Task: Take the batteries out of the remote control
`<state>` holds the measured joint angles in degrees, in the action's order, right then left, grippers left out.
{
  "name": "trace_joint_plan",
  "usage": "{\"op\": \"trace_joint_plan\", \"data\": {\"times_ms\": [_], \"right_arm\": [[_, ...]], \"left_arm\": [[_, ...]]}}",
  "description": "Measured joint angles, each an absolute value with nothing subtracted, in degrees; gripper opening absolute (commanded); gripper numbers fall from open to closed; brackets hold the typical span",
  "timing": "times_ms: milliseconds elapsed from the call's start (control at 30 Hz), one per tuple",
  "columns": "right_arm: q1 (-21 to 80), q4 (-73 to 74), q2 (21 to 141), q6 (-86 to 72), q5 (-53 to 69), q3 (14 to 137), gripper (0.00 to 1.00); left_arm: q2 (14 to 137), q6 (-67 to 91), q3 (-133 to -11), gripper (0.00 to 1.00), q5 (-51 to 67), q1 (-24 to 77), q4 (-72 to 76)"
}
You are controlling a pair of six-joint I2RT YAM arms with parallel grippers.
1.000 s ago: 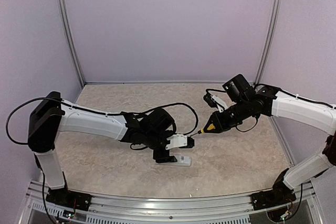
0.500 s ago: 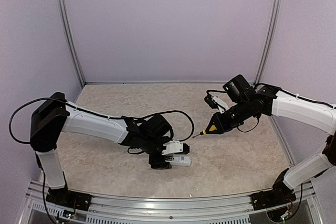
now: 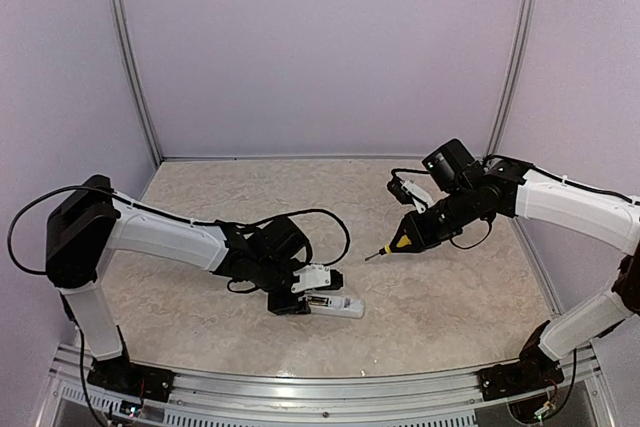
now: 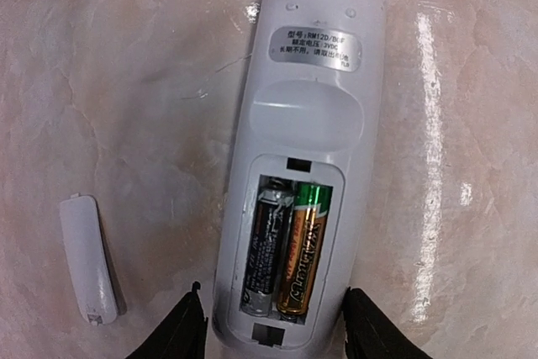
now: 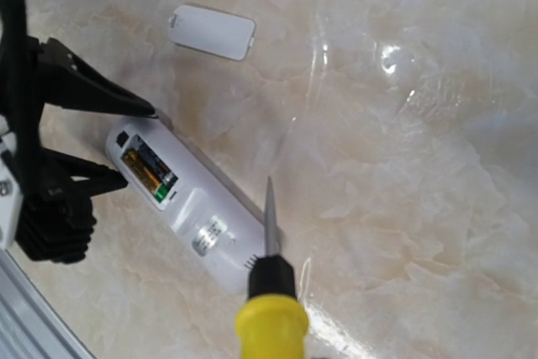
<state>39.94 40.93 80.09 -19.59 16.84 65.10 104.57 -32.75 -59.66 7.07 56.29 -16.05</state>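
White remote (image 4: 308,115), batts (image 4: 287,247) inside, betw. L jaws, grip unclear; R jaws on screwdriver (image 5: 270,296).

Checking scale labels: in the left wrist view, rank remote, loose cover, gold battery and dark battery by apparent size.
1. remote control
2. cover piece, close to battery length, so rank unsure
3. gold battery and dark battery: alike, tied

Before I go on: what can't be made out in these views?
- Left wrist: fingers of the left hand are cut off by the bottom edge; contact with the remote control unclear.
- Top: batteries too small to see beside the left hand.
- Right wrist: right hand below the frame; only the screwdriver shows.
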Motion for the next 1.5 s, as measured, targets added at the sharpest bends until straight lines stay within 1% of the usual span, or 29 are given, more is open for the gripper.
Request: {"op": "trace_joint_plan", "data": {"times_ms": [167,367,533,567,700,767,833,1000,1200,1367,1500], "right_arm": [[39.94,41.12,80.09,-19.55,16.84,65.12,0.0],[39.53,44.31,80.16,-18.85,16.82,66.87,0.0],[39.09,46.96,80.16,-17.3,17.02,68.55,0.0],[39.07,47.31,80.16,-16.95,17.21,68.69,0.0],[39.07,49.93,80.75,-15.44,18.85,70.04,0.0],[39.09,50.59,81.38,-15.2,19.7,70.91,0.0],[39.09,51.03,81.95,-15.31,20.64,71.66,0.0],[40.45,51.4,83.09,-17.74,21.17,72.97,0.0],[45.47,50.26,86.76,-23.88,20.71,73.38,0.0],[49.17,49.63,91.66,-27.51,20.36,76.66,0.0],[50.74,49.43,95.2,-29.26,19.73,79.44,0.0]], "left_arm": [[104.57,-31.77,-59.66,0.44,7.38,56.29,-15.55],[104.57,-27.31,-59.83,0.44,8.32,57.1,-13.3],[106.0,-22.13,-62.26,0.44,6.98,59.33,-11.18],[106.54,-21.12,-62.65,0.45,6.55,59.86,-10.37],[107.66,-18.0,-62.67,0.6,4.89,61.01,-8.32],[107.48,-16.69,-61.89,0.65,3.9,61.01,-6.79],[106.67,-15.59,-60.29,0.66,3.11,60.8,-5.15],[100.14,-14.28,-52.14,0.63,2.66,59.33,-1.67],[92.14,-13.61,-41.43,0.64,3.88,56.18,5.65],[90.5,-14.37,-33.87,0.65,5.85,56.4,15.42],[92.62,-14.55,-31.51,0.64,7.33,56.34,22.79]]}}
